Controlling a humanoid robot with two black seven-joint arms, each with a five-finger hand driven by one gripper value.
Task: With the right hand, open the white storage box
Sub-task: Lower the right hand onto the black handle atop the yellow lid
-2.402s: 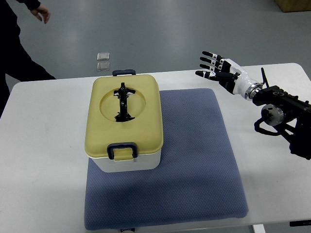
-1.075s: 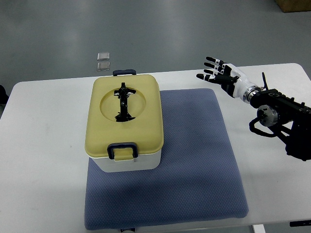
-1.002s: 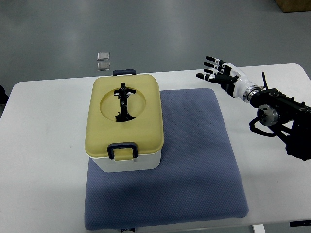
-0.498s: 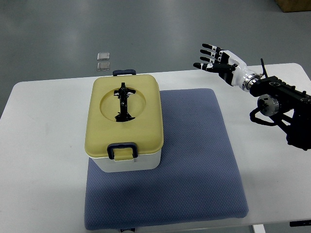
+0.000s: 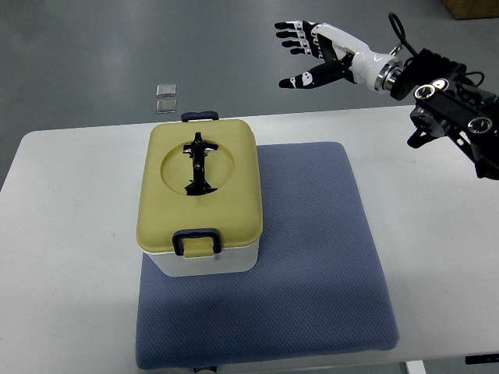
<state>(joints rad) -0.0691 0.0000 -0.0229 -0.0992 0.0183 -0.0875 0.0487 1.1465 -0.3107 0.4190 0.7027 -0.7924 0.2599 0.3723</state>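
On my feed the right hand (image 5: 316, 48) is a white shell w/ black finger segments and white bands at the finger joints. Behind it I see a white forearm sleeve, then a silver metal ring at the wrist. The rest of the arm (image 5: 456, 113) is black, blocky, w/ round joint housings, small screws and a thin black cable looping over the top.
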